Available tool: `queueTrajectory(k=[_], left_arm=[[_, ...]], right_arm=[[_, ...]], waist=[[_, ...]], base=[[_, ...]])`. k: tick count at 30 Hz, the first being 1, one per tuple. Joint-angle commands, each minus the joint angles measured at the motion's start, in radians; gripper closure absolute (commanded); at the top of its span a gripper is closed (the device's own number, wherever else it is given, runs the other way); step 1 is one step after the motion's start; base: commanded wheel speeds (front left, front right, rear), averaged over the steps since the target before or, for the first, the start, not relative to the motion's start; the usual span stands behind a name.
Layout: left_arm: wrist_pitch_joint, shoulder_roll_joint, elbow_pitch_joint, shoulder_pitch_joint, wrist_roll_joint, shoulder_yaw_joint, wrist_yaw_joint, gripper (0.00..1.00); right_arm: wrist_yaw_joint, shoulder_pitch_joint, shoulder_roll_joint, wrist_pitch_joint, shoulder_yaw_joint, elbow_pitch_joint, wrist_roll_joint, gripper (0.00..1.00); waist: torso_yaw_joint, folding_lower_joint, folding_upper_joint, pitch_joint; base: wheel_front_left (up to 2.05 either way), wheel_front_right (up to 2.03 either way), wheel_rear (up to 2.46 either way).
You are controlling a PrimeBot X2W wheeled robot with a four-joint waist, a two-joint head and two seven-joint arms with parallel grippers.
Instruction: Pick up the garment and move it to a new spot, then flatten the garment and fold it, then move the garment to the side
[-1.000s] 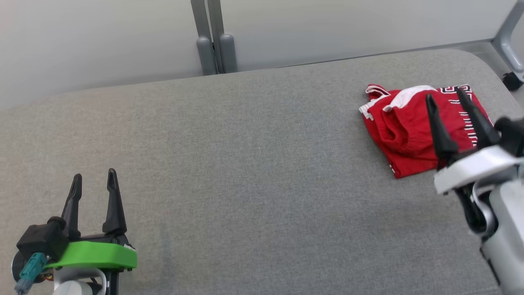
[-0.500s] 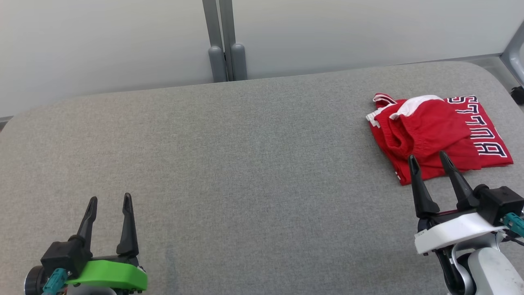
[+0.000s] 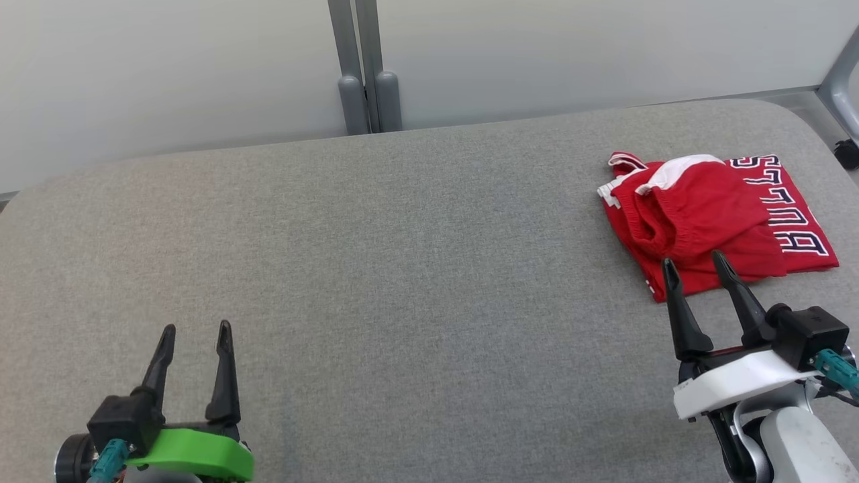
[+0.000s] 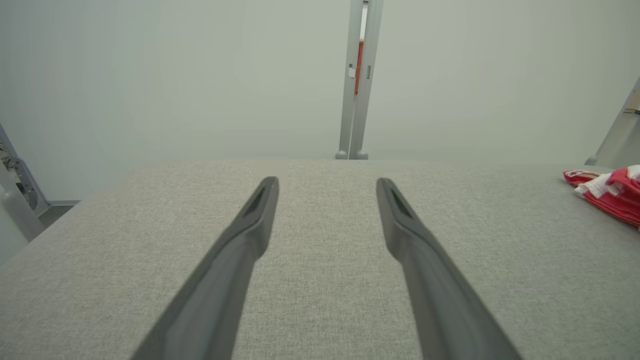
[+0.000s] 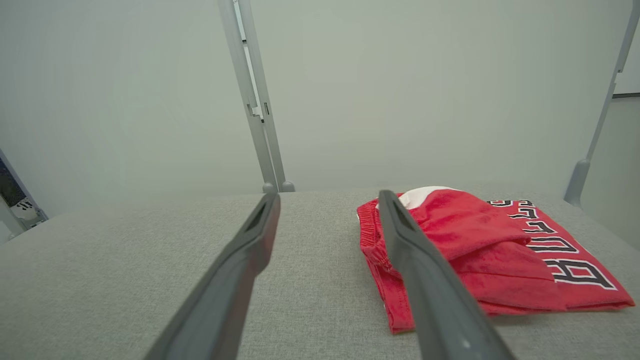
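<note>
A folded red garment [image 3: 711,221] lay on the grey bench [image 3: 416,268]. The left end effector [image 3: 196,329] and right end effector [image 3: 693,259] stood spread, empty.

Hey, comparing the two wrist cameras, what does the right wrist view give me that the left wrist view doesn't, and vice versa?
Right wrist view: the folded red garment nearly whole, with its dark lettering, beyond the open right gripper. Left wrist view: the open left gripper, a metal frame at the left edge, just the garment's edge at far right. Both: grey padded surface, pale wall, grey double post.
</note>
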Motion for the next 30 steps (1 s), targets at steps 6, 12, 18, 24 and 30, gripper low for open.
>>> queueTrajectory(k=[6, 12, 18, 24, 30], left_arm=[[0.025, -0.009, 0.035, -0.002, -0.053, 0.008, -0.001, 1.0], [0.055, -0.011, 0.033, -0.009, -0.166, 0.015, -0.001, 1.0], [0.08, -0.013, 0.029, -0.014, -0.272, 0.019, -0.001, 1.0], [0.104, -0.015, 0.027, -0.021, -0.37, 0.025, -0.001, 1.0], [0.128, -0.017, 0.026, -0.028, -0.462, 0.03, -0.002, 1.0]], right_arm=[[0.0, 0.013, 0.016, 0.014, -0.004, 0.021, 0.05, 1.0], [0.0, 0.012, 0.026, 0.044, -0.019, 0.025, 0.156, 1.0], [0.0, 0.01, 0.036, 0.071, -0.034, 0.028, 0.252, 1.0], [0.0, 0.008, 0.046, 0.096, -0.047, 0.031, 0.343, 1.0], [0.0, 0.007, 0.055, 0.12, -0.06, 0.034, 0.426, 1.0]], waist=[[0.001, 0.0001, 0.0, 0.0], [0.004, 0.0001, 0.0, -0.001], [0.006, 0.0001, 0.0, -0.002], [0.008, 0.0001, 0.0, -0.003], [0.01, 0.0001, 0.0, -0.004]], base=[[0.0, 0.0, 0.0], [0.0, 0.0, 0.0], [0.0, 0.0, 0.0], [0.0, 0.0, 0.0], [0.0, 0.0, 0.0]])
